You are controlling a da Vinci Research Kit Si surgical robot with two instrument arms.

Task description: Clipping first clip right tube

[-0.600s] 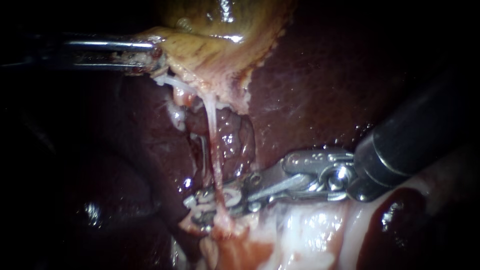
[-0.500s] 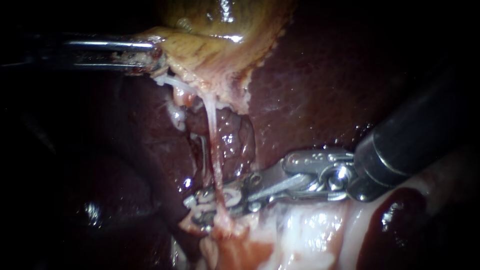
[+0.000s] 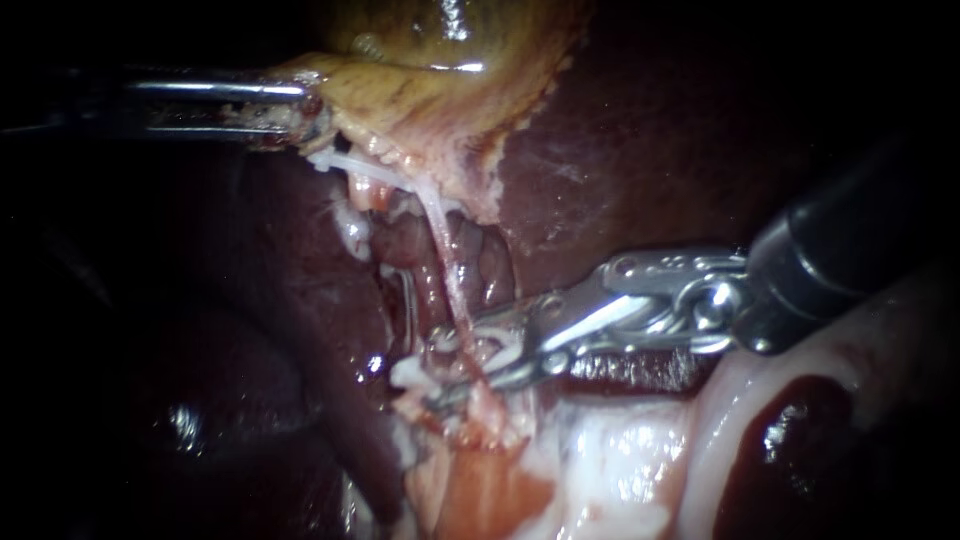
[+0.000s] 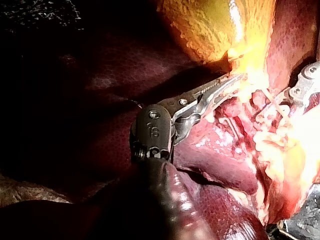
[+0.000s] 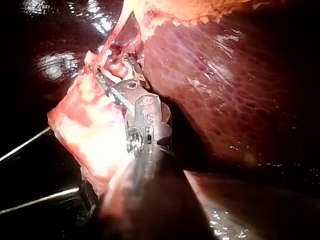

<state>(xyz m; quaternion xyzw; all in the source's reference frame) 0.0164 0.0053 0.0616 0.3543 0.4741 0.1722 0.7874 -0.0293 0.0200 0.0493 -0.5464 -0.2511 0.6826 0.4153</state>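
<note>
Taut right tube slants from gallbladder down-right, between spread hand of right instrument; left instrument pinching gallbladder.

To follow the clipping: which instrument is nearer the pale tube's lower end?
Right. The right instrument touches the tube there; the left instrument grips the gallbladder, near the tube's upper end.

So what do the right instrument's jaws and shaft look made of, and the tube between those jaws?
Right instrument, jaws: bare metal, probably steel, going by the silvery polish and sharp glints. Its shaft: a dark, matte sleeve, perhaps plastic or a coating, with only a dull sheen. The tube: soft, wet tissue that is pale, half translucent and glistening, and stretched into a thin strand.
</note>
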